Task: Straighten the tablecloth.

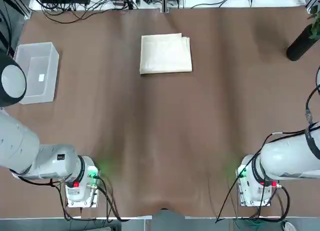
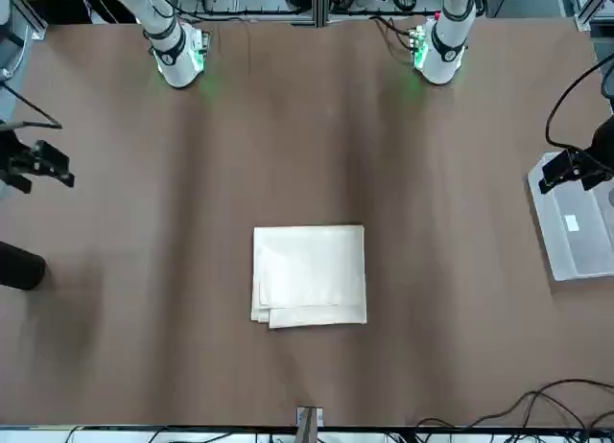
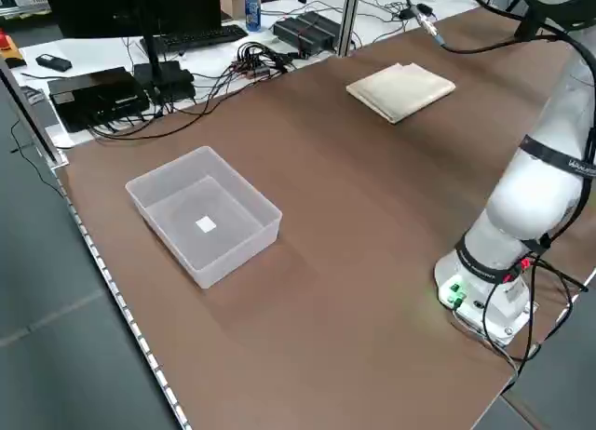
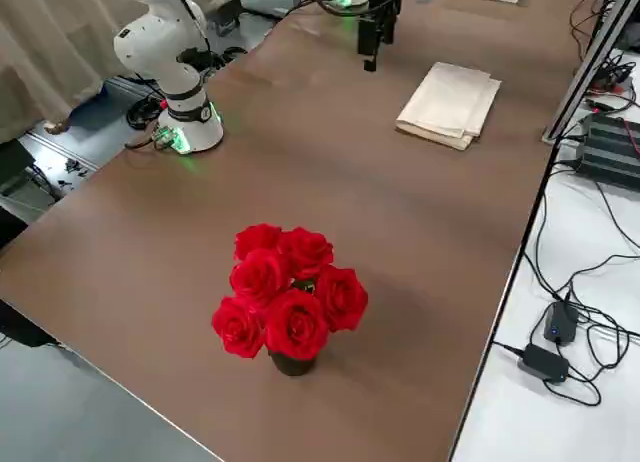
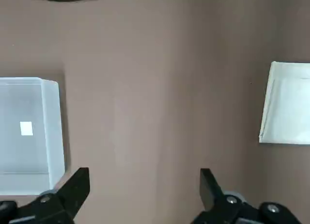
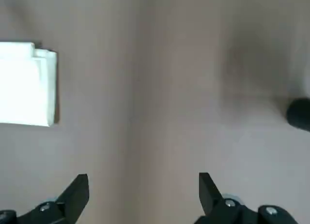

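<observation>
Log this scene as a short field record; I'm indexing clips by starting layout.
tablecloth: folded into a cream square, far middle of table
bin: clear plastic, on robot's left
vase: black, red roses, on robot's right
left tool: open, above table near bin
right tool: open, above table, vase side
held: nothing

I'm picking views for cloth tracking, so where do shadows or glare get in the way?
Right wrist view: the tablecloth is washed out nearly white, its folds faint; a soft shadow spreads by the black vase. Top view: broad, soft dark bands cross the brown covering, and green light tints it near both arm bases. Left side view: the cloth's layered edges read clearly.
</observation>
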Robot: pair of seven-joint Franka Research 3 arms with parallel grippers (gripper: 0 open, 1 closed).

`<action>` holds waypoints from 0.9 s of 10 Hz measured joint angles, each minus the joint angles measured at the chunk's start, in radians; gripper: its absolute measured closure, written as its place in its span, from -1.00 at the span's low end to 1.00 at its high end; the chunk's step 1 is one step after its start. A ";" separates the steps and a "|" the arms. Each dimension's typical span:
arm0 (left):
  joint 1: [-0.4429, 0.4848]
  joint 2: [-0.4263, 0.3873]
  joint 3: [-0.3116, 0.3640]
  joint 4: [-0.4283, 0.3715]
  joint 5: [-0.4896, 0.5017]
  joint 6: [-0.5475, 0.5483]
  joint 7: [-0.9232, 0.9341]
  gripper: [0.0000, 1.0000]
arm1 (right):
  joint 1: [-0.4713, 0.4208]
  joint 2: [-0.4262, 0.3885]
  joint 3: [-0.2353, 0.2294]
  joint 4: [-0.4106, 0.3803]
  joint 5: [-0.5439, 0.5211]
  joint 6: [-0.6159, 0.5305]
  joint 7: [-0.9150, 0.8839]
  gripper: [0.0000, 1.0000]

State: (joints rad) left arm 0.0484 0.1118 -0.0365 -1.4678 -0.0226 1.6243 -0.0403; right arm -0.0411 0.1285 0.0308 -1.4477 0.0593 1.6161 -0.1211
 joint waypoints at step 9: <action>-0.161 0.218 -0.015 -0.015 -0.001 0.306 -0.006 -1.00 | 0.250 0.517 0.002 0.306 0.029 0.442 0.151 -0.26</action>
State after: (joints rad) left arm -0.1123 0.3295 -0.0514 -1.4827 -0.0236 1.9301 -0.0460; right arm 0.2088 0.6458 0.0332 -1.1418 0.0880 2.0583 0.0303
